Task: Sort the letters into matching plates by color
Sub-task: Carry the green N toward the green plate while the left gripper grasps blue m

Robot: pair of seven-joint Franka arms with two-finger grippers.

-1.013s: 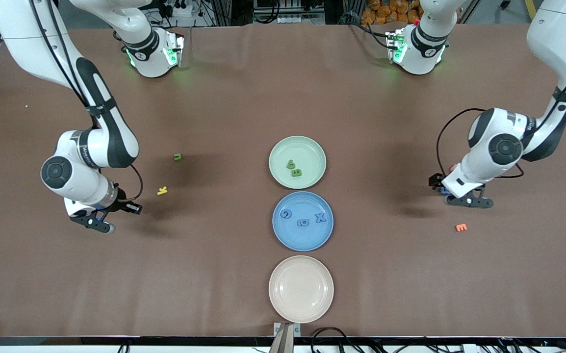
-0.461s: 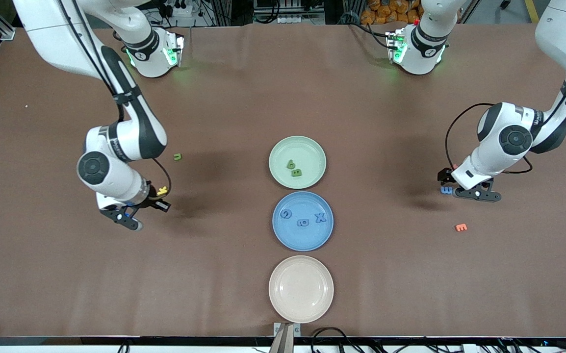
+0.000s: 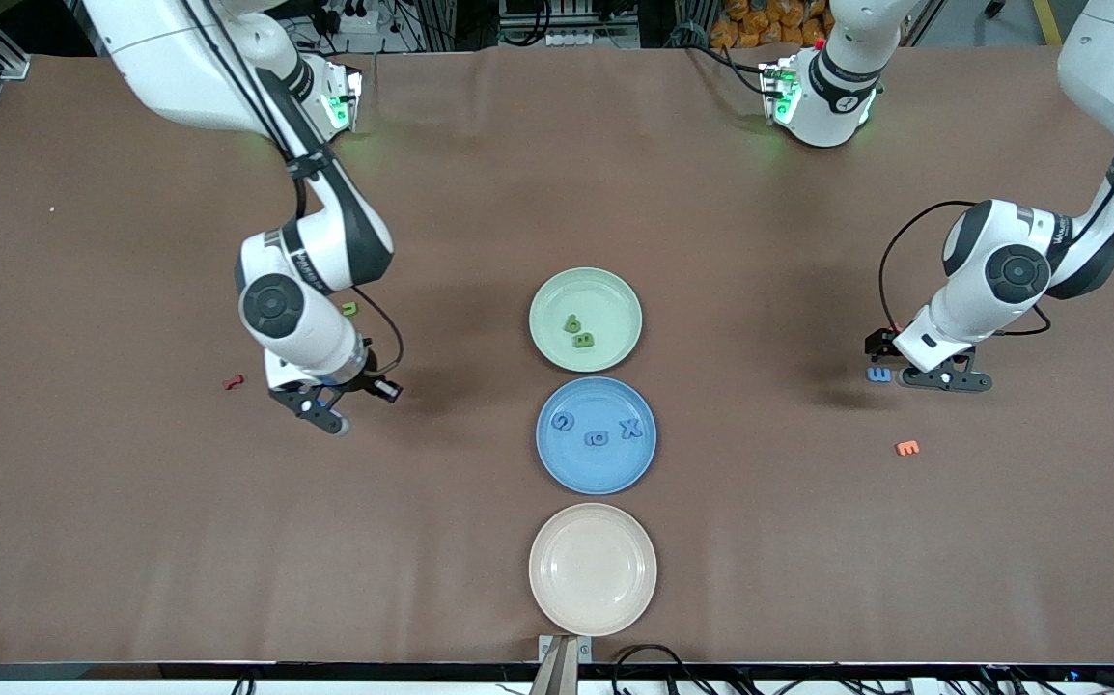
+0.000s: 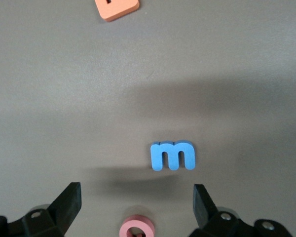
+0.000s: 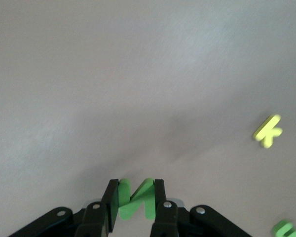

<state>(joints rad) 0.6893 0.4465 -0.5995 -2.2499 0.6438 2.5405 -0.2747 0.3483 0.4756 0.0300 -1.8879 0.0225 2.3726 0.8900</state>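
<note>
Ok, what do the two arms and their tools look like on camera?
Both arms are glossy white with black joint bands and round grey caps, green lights at the bases. A black cable loops along each wrist. The left tool and right tool are black with two flat fingers.

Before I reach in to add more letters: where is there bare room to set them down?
The cream plate holds nothing, and brown table lies bare beside it toward both arms' ends. Crowded: the green plate and blue plate hold letters, and loose letters lie under both grippers.
</note>
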